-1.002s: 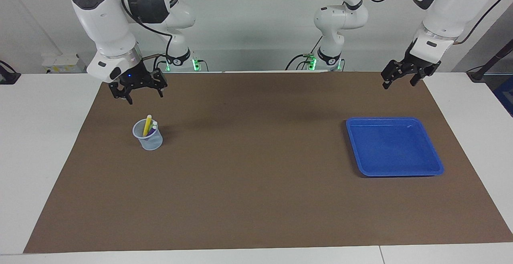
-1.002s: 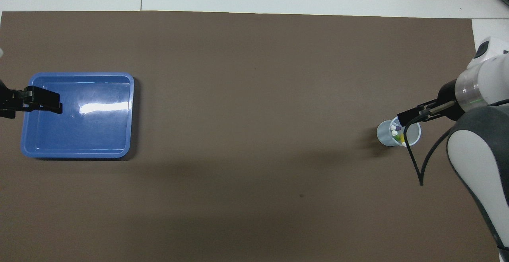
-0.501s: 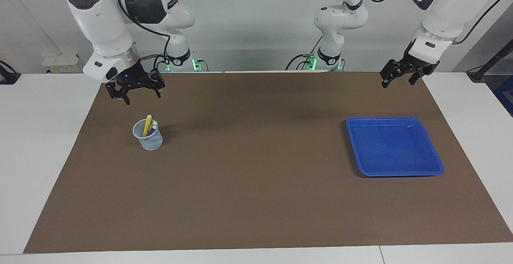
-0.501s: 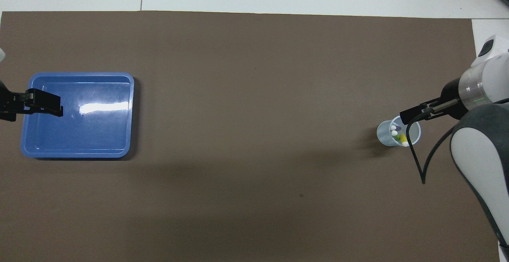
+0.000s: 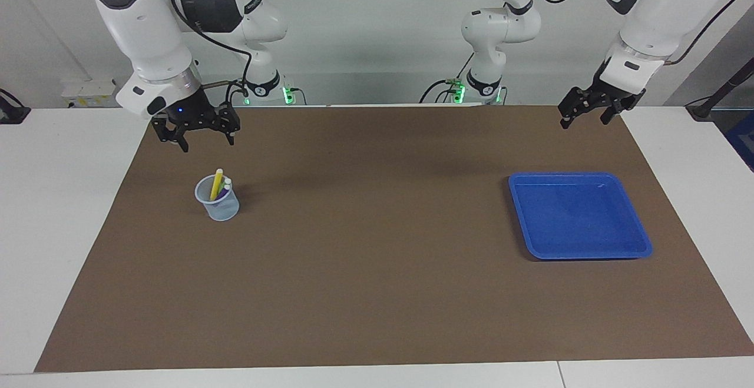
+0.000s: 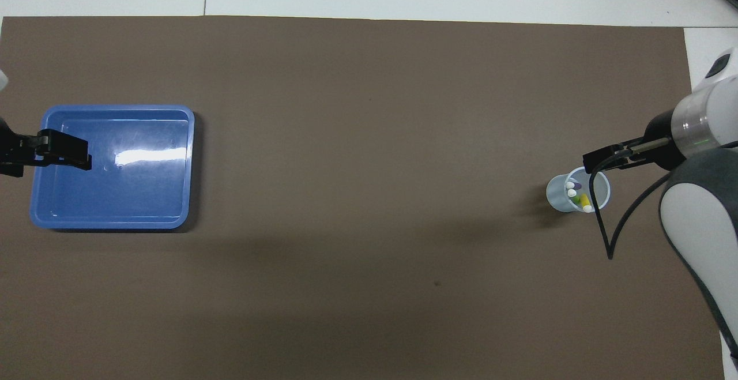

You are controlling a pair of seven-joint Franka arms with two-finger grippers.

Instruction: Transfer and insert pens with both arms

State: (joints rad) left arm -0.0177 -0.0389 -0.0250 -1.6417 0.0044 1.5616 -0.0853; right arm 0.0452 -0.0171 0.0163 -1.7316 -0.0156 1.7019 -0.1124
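Brown matting (image 5: 377,294) covers the white table; toward the right arm's end a clear cup (image 5: 218,199) holds all three pens, yellow (image 5: 216,183), green (image 6: 581,199) and purple (image 5: 222,195), standing upright; the right gripper (image 5: 203,136) hangs spread wide above the mat, near the cup, holding nothing; the left gripper (image 5: 583,114) waits, spread and bare, near a blue tray (image 5: 639,241).
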